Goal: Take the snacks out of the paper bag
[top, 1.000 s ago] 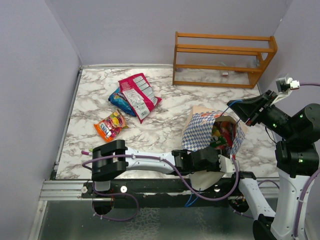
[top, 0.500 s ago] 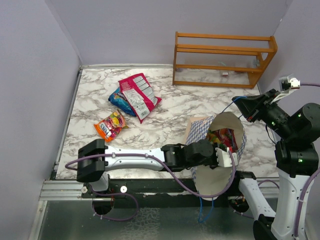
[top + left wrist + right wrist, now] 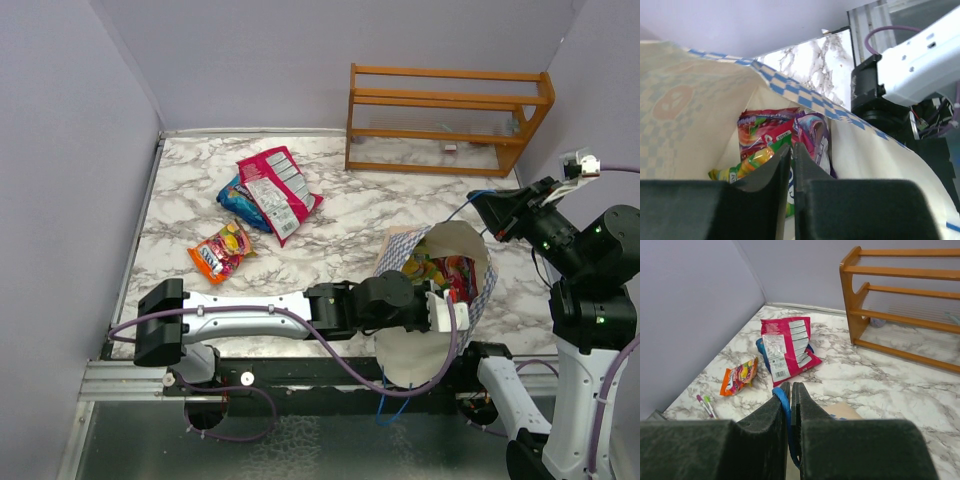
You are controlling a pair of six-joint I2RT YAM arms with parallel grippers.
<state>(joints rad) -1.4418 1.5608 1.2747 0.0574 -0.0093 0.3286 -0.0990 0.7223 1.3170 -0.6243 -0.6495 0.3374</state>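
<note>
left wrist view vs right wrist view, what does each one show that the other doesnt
Only the left wrist view looks into the paper bag, where snacks in red, purple and orange-green wrappers lie. Only the right wrist view shows the red-pink packet over the blue chip bag, the orange packet, two pens, the wooden rack and the blue cord handle pinched in the right jaws. Both show the marble table and their own shut jaws.

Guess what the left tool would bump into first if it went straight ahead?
Most likely the snacks inside the paper bag: the left tool points at a red packet and a purple packet just past its tips. Depth is hard to judge.
</note>
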